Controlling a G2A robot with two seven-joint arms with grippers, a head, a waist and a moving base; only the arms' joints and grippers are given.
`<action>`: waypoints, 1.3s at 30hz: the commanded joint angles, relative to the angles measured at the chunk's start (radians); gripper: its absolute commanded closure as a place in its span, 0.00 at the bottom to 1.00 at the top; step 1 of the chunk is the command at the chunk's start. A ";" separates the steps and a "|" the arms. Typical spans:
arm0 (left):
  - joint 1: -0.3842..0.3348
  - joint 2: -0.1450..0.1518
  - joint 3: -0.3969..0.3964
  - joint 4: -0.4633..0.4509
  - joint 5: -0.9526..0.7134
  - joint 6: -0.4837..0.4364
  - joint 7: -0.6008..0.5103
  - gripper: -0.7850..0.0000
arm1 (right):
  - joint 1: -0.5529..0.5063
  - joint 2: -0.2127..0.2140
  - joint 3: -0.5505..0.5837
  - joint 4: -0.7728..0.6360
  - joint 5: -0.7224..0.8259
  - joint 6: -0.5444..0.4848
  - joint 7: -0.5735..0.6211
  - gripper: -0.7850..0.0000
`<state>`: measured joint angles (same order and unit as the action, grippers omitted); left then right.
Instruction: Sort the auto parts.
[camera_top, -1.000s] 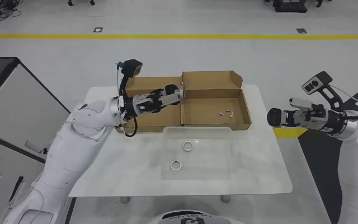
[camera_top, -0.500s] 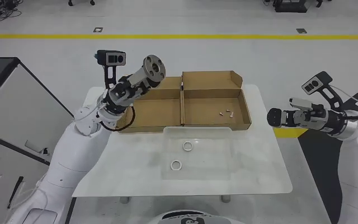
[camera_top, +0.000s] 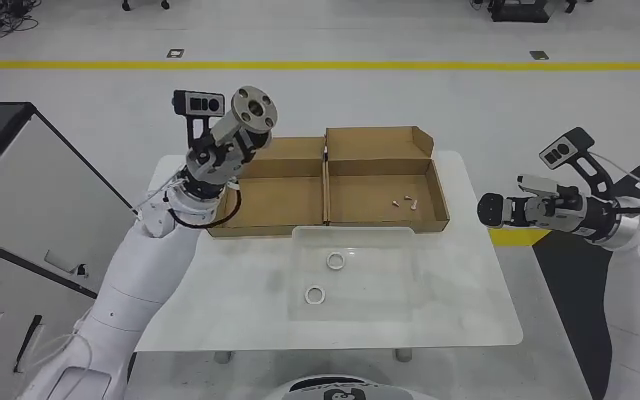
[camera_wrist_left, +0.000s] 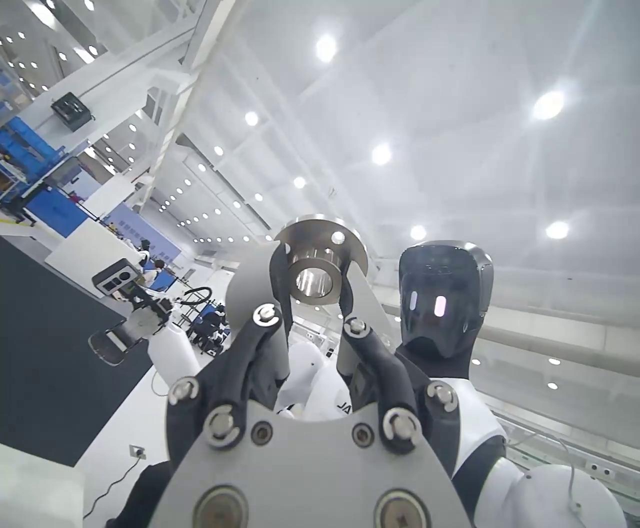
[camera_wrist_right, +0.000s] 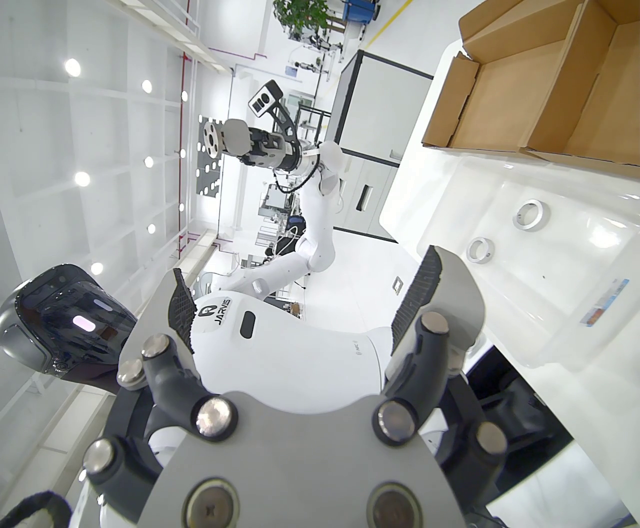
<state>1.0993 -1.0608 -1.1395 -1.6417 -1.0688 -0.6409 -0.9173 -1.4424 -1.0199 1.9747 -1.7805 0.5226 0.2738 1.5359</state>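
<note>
**Task item:** silver flanged metal sleeve (camera_top: 252, 106) (camera_wrist_left: 320, 250), pinched by its tube end in the left jaws, flange outward. It is held raised off the white bench (camera_top: 470, 300), near the far left corner.

**Right jaws:** spread, holding nothing, just off the bench's right edge.

**Below the sleeve:** brown two-compartment cardboard box (camera_top: 275, 195). The left compartment's floor is bare; a few small white parts (camera_top: 405, 200) lie in the right one, near its right wall.

**Near side of box:** clear plastic tray (camera_top: 390, 290), touching the box front, with two silver metal rings (camera_top: 336, 261) (camera_top: 315, 295) lying apart in its left half.

**Edges:** grey cabinet (camera_top: 40, 190) beside the bench's left edge. Bare bench strips flank the tray on both sides.
</note>
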 joint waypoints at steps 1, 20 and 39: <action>-0.001 -0.002 -0.004 0.004 0.032 0.000 0.007 1.00 | 0.000 0.000 0.000 0.000 0.000 0.000 0.000 0.00; 0.053 -0.011 -0.039 -0.067 0.239 -0.007 0.060 1.00 | 0.000 0.000 0.000 0.000 0.000 0.000 0.000 0.00; 0.071 -0.048 -0.073 -0.034 -0.185 -0.026 -0.141 1.00 | 0.000 0.000 0.000 0.000 0.000 0.000 0.000 0.00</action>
<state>1.1698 -1.1077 -1.2116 -1.6773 -1.2522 -0.6680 -1.0539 -1.4424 -1.0199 1.9747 -1.7805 0.5226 0.2738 1.5359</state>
